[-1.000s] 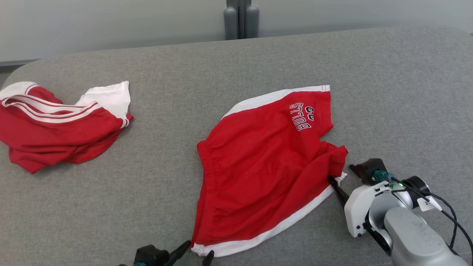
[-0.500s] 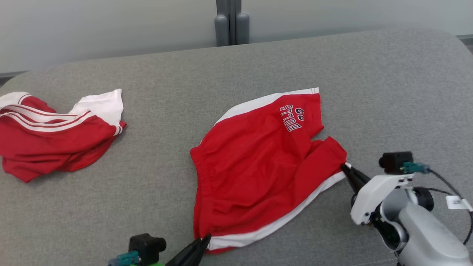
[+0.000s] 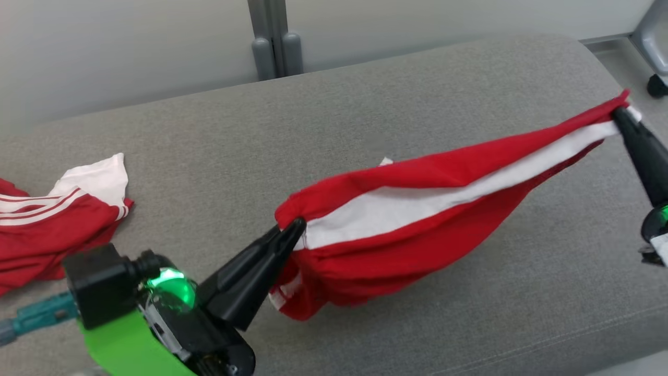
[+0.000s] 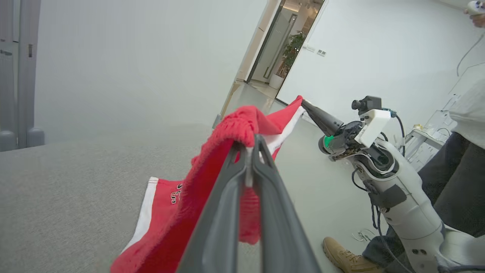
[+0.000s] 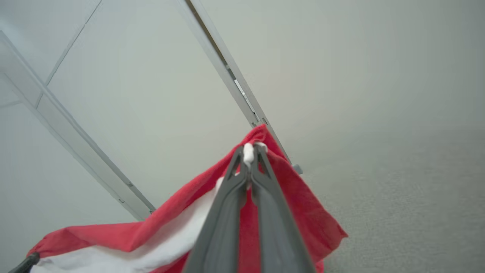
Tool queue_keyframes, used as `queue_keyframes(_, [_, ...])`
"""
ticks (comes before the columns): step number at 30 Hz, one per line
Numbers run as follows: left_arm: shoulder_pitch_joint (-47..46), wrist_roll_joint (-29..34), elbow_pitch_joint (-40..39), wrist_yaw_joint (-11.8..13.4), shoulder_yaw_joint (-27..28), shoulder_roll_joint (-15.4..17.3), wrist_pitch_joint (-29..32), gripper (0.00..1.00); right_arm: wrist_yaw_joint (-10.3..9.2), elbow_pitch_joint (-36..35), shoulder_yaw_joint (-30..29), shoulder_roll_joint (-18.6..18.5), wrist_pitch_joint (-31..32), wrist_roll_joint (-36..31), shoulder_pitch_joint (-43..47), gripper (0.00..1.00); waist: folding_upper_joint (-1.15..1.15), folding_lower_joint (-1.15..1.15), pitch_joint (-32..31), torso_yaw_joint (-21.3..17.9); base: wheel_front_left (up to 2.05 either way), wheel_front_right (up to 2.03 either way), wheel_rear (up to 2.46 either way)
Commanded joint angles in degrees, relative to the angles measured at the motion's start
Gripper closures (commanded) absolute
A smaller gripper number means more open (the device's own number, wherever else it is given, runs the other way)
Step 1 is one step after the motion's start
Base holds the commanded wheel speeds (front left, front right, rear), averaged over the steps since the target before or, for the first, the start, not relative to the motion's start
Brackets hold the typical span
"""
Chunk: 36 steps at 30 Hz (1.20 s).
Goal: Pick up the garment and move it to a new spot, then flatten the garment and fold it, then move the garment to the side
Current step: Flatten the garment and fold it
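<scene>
Across the head view, the red shorts [image 3: 417, 219] hang stretched low over the grey bench [image 3: 417, 94]. One corner is clenched in the left end effector [image 3: 296, 228], the other in the right end effector [image 3: 622, 111]. The left wrist view shows red hem pinched. The right wrist view shows white trim pinched. The pickup looks done; placing, flattening, folding and setting aside remain.

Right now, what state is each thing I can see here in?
red shorts: lifted, stretched between both grippers, sagging in the middle.
left gripper: shut on one corner of the shorts.
right gripper: shut on the opposite corner.
second red garment: crumpled, lying on the grey cushion.
</scene>
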Motion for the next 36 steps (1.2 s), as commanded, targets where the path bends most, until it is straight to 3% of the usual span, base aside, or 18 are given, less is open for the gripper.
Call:
queue_keyframes(1, [-3.31,-1.59,-2.20,1.15,1.12,0.19,1.83,1.00,0.02,-2.71,-1.88,0.96,1.97,0.83,-2.11,1.00,0.00,0.00,1.75,-2.36,0.00,0.00,0.00])
queue_keyframes(5, [-13.61,-5.11,-4.57,4.39,3.79,0.77,9.07,1.00,0.02,-5.58,-7.15,3.04,7.60,0.19,-9.76,1.00,0.00,0.00,5.04,-3.86,0.00,0.00,0.00])
queue_keyframes(9, [-27.55,-5.83,0.34,7.01,5.20,1.04,16.81,1.00,0.02,-1.66,-8.94,4.71,13.75,-4.87,-21.42,1.00,0.00,0.00,11.15,-4.34,0.00,0.00,0.00])
queue_keyframes(12, [-37.85,-4.06,7.90,7.32,4.34,-0.16,20.69,1.00,0.02,4.17,-8.43,7.09,16.55,-11.00,-31.44,1.00,0.00,0.00,16.41,-4.13,0.00,0.00,0.00])
queue_keyframes(16, [-52.49,2.28,21.29,4.84,2.64,-2.45,21.01,1.00,0.02,13.27,-6.98,11.06,15.44,-20.68,-46.84,1.00,0.00,0.00,23.98,-3.61,0.00,0.00,0.00])
queue_keyframes(20, [-65.07,8.00,36.47,1.56,2.33,-6.63,15.76,1.00,0.01,24.24,-7.27,14.93,7.65,-29.51,-61.54,1.00,0.00,0.00,28.83,-3.36,0.00,0.00,0.00])
queue_keyframes(23, [-73.45,13.39,46.78,-0.98,2.01,-8.84,8.53,1.00,0.01,32.60,-8.61,16.73,-0.16,-34.15,-71.11,1.00,0.00,0.00,31.25,-3.41,0.00,0.00,0.00])
queue_keyframes(27, [-79.35,18.72,58.06,-3.22,1.58,-11.05,-1.86,1.00,-0.04,41.86,-8.56,17.61,-8.84,-37.32,-77.04,1.00,0.00,0.00,33.09,-3.41,0.00,0.00,0.00])
queue_keyframes(32, [-76.02,18.49,67.87,-5.61,0.59,-13.75,-10.81,1.00,-0.04,49.29,-5.42,17.77,-15.50,-34.53,-72.33,1.00,0.00,0.00,32.53,-3.16,0.00,0.00,0.00])
queue_keyframes(36, [-69.13,19.75,69.23,-6.72,-2.91,-13.22,-14.79,1.00,-0.03,49.17,-1.81,16.51,-17.82,-31.13,-63.04,1.00,0.00,0.00,30.91,-2.81,0.00,0.00,0.00])
